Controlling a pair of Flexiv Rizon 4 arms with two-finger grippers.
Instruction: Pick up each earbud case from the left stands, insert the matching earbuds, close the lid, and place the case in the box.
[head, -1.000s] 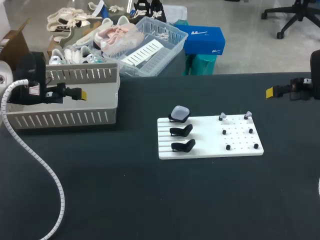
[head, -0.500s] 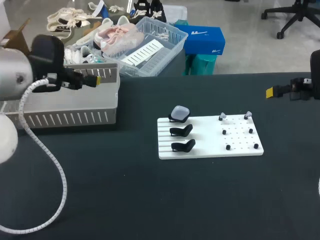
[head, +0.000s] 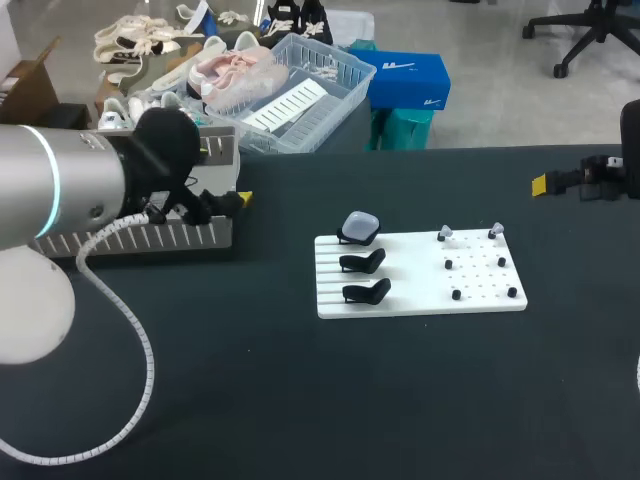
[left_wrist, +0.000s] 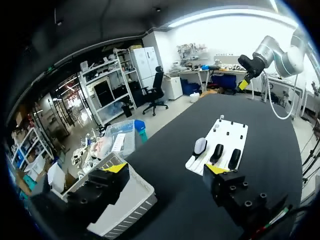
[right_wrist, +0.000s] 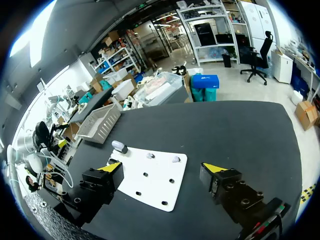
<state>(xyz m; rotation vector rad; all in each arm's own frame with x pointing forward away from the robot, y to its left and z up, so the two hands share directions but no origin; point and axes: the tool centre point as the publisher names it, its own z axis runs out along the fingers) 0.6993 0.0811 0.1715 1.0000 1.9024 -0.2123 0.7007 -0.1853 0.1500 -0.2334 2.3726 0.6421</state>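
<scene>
Hovering empty with fingers spread wide, the left pincer (left_wrist: 166, 168) faces the earbud case (left_wrist: 199, 146) well ahead: likely light, smooth, slippery, best gripped across its broad sides

The worktop (head: 420, 400) is a wide, dark, matte surface under even light. Its far edge runs straight across the upper part of the head view.

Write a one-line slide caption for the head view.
Left gripper by the grey box, right gripper hovering off to the right, one earbud case on the white board.
</scene>
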